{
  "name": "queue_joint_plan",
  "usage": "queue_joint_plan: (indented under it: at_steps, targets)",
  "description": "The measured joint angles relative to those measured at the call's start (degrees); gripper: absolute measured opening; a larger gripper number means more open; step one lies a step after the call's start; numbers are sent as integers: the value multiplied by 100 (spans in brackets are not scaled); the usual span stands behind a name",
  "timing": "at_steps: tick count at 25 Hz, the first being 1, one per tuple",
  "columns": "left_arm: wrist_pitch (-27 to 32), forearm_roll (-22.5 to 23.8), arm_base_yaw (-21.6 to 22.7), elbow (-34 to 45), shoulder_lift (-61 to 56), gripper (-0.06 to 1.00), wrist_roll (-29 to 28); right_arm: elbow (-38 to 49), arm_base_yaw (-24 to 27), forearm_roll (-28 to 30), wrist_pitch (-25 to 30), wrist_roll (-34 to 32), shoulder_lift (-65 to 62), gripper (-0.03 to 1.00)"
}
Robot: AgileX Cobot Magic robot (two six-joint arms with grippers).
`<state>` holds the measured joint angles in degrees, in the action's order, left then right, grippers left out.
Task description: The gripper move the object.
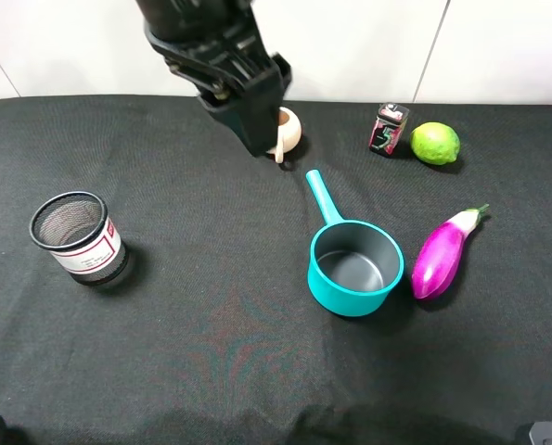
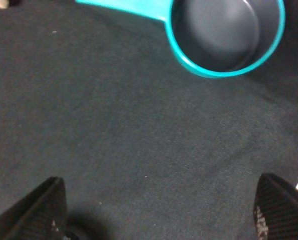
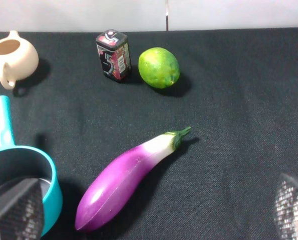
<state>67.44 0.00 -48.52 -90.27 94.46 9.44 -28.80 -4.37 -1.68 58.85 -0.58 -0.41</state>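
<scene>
The teal saucepan (image 1: 354,269) sits right of centre on the table (image 1: 192,352), aubergine (image 1: 442,255) just beside its bowl, handle (image 1: 324,197) aimed at the teapot (image 1: 288,130). Left pincer (image 2: 159,212) hangs spread wide, gripping nothing; likely best to drop square across that handle, clear of the teapot. The wrist views reveal the jaws; right pincer (image 3: 154,207) gapes empty too

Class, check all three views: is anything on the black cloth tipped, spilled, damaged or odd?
Nothing stands out. The saucepan, mesh cup, teapot and small tin stand upright, the saucepan is empty, and the lime and eggplant lie whole on the cloth.
</scene>
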Motion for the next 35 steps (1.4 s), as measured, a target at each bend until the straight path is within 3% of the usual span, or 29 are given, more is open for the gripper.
queue_joint_plan:
  at_steps: [13, 24, 35]
  targets:
    - [0, -444, 1127, 893, -634, 74, 346, 0, 0, 0, 0, 0, 0, 69]
    - [0, -577, 1983, 2144, -1982, 74, 431, 0, 0, 0, -49, 0, 0, 69]
    - [7, -577, 2084, 3045, -3458, 74, 86, 0, 0, 0, -57, 0, 0, 69]
